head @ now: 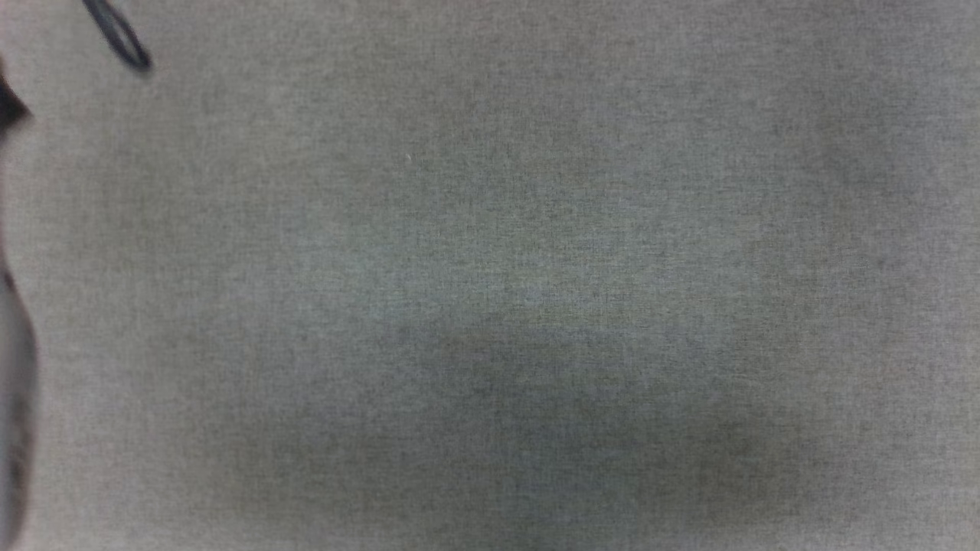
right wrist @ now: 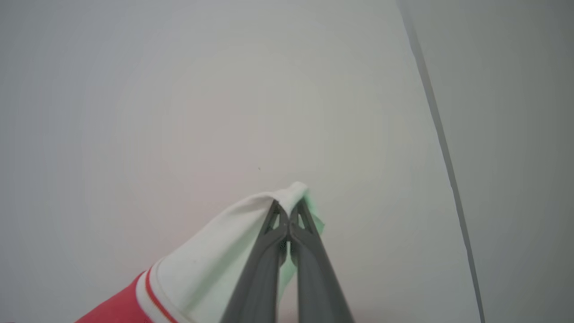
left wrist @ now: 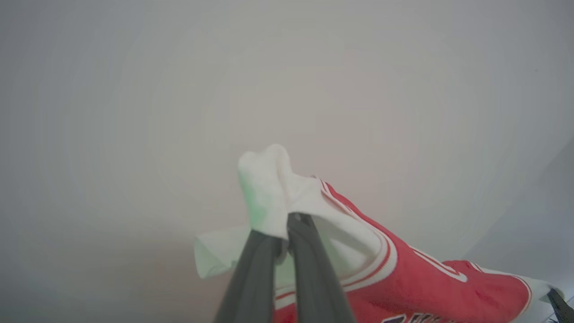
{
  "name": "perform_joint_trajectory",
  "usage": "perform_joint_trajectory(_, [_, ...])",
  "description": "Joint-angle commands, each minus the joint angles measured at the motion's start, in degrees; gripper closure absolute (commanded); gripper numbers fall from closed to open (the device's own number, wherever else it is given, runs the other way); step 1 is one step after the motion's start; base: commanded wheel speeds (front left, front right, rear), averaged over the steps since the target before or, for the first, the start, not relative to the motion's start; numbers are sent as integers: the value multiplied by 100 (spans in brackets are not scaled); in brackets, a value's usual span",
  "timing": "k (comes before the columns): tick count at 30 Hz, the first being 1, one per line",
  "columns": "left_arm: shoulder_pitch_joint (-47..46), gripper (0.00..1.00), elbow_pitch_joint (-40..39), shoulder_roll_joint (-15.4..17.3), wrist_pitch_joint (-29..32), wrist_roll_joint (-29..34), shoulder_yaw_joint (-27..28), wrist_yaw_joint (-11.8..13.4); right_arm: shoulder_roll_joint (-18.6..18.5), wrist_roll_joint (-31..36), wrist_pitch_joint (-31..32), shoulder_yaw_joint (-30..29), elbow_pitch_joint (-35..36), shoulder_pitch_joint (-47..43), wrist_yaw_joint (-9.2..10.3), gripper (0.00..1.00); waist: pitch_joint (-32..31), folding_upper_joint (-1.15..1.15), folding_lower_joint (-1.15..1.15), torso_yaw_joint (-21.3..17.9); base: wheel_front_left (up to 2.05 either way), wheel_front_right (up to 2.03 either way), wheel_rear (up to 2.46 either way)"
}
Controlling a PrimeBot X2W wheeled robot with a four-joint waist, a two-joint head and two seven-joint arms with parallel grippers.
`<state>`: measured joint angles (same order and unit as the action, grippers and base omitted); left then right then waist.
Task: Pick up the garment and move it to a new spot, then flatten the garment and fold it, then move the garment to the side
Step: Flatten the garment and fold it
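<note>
The left gripper is clenched, its two dark fingers pressed together with no gap at the tips. They are pinching a bunched fold of the garment's white sleeve, which stands up past the fingertips in a soft peak. From that pinch the garment runs down and away toward the lower right of the left wrist view: white cloth first, then white-and-red striped trim, then the red body, with the tops of dark lettering just showing at the bottom edge. At its far end the jersey turns white again and meets a dark pointed tip at the view's corner; what that tip is I cannot tell

The right gripper is likewise clamped tight, fingers meeting along their length. It grips another white part of the jersey right at the fingertips, with a small nub of cloth poking out above them. From there white cloth slopes down to the lower left of the right wrist view, past striped trim into red

Both wrist views have a plain pale backdrop behind the cloth

The head view looks at a grey woven surface, with a thin dark loop at its upper left
</note>
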<state>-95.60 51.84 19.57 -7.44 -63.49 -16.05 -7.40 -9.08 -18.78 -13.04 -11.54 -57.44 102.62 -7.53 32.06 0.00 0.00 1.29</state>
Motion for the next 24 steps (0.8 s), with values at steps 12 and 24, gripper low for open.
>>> perform_joint_trajectory(12, [3476, 100, -2267, 390, 445, -1517, -314, -15, -690, -1778, 735, 1607, 2242, -3455, 9, 100, -840, 0, 0, -42, 0, 0, 0])
perform_joint_trajectory(24, [6668, 100, -4178, 689, -213, -1866, -264, 22, -944, -2128, 1943, 636, 5360, -7076, 9, 100, -1503, 0, 0, -89, 0, 0, 0])
